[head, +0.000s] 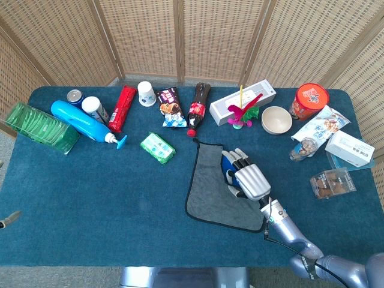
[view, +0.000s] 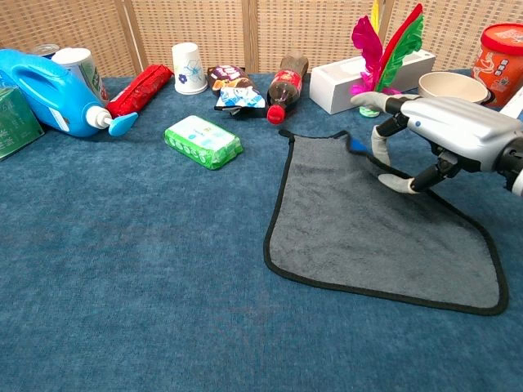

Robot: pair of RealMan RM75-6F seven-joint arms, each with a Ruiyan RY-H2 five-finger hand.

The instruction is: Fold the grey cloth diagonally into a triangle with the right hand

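The grey cloth [view: 368,224] lies partly folded at lower right of the frame on the blue worktop [view: 131,269]. Above its far right corner, the right robot hand [view: 425,135] holds the cloth's edge between thumb and fingers. Judged so, the fold is under way.

light: bright, even | shadows: soft, faint | focus: sharp | glare: slight

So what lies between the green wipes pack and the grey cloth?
Nothing: only bare blue table cover separates the green wipes pack from the grey cloth, clearest in the chest view.
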